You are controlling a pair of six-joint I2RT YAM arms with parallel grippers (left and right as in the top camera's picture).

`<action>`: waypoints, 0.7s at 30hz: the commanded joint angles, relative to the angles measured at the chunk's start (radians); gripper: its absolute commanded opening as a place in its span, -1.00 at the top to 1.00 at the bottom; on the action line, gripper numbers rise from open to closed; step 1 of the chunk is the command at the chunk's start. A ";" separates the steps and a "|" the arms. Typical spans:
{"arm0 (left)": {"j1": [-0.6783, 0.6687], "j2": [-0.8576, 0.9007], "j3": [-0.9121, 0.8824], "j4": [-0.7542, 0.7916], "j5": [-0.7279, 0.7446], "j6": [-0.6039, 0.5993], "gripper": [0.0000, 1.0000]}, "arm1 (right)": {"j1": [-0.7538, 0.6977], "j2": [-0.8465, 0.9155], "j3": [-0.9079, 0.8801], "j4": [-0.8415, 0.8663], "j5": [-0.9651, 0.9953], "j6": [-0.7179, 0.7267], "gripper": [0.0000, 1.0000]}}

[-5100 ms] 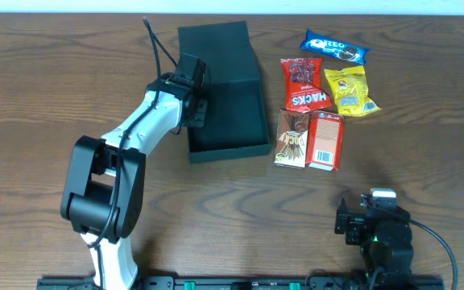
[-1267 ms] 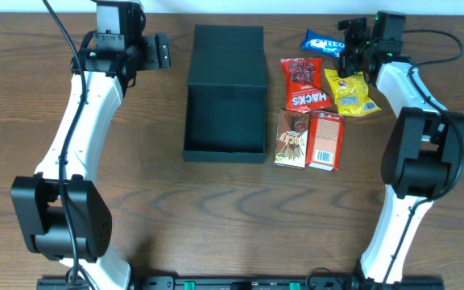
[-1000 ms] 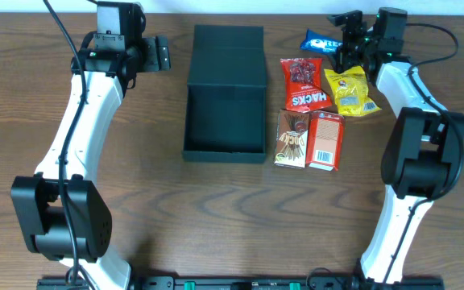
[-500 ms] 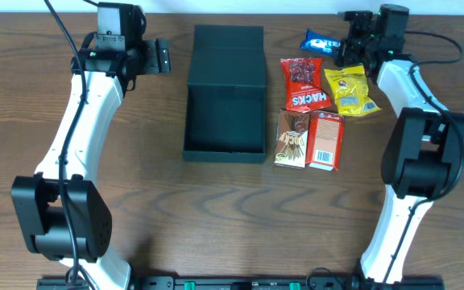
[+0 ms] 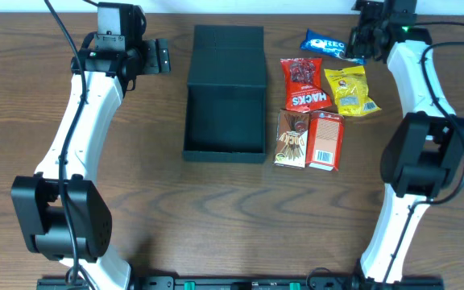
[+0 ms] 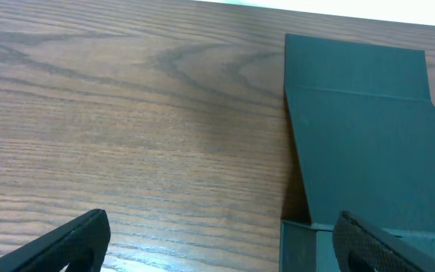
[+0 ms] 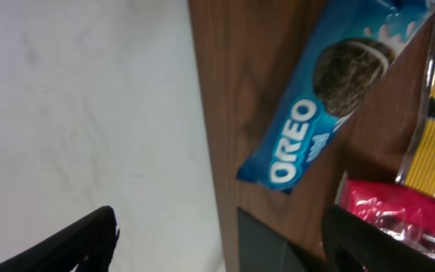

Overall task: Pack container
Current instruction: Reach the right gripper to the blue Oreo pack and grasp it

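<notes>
The box [image 5: 224, 113] sits open on the table [image 5: 216, 217], toward the far edge and between the two arms, with its lid [image 5: 225, 52] folded back flat behind it. The left arm [image 5: 79, 129] reaches from its base at the near left straight up to the far left corner. There the wrist turns so that the left gripper [image 5: 161, 56] points sideways at the lid, near it but apart from it. In the wrist view its fingers [image 6: 74, 238] stand wide apart over bare wood, with the lid ahead to the right. The right arm [image 5: 425, 97] stretches the same way up the right side, and the right gripper [image 5: 358, 36] hangs at the far edge over the right end of the Oreo pack [image 5: 329, 44]. Its fingers [image 7: 78, 242] are spread wide and hold nothing — the pack lies flat ahead of them to the right in the wrist view. Just right of the box lie a red pack [image 5: 304, 84] and a yellow pack [image 5: 350, 89], and nearer, side by side, a brown pack [image 5: 292, 138] and an orange carton [image 5: 325, 141].
</notes>
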 commanded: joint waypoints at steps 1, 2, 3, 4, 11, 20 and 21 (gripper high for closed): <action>0.002 0.002 0.001 -0.003 -0.008 0.006 -0.90 | 0.005 0.061 0.015 -0.006 0.000 0.026 -0.69; 0.002 0.002 0.001 -0.007 -0.008 0.006 -0.90 | 0.002 0.079 0.018 -0.006 -0.005 0.026 -0.68; 0.002 0.002 0.001 -0.009 -0.008 0.006 -0.90 | -0.001 0.093 0.022 -0.005 -0.011 0.029 -0.68; 0.002 0.002 0.001 -0.012 -0.008 0.006 -0.90 | -0.004 0.108 0.024 -0.003 -0.021 0.039 -0.68; 0.002 0.002 0.001 -0.015 -0.008 0.006 -0.90 | -0.025 0.176 0.048 0.009 -0.069 0.060 -0.65; 0.002 0.002 0.001 -0.014 -0.008 0.006 -0.90 | -0.063 0.195 0.055 0.008 -0.087 0.060 -0.59; 0.002 0.002 0.001 -0.014 -0.008 0.006 -0.91 | -0.068 0.201 0.055 0.008 -0.104 0.063 -0.58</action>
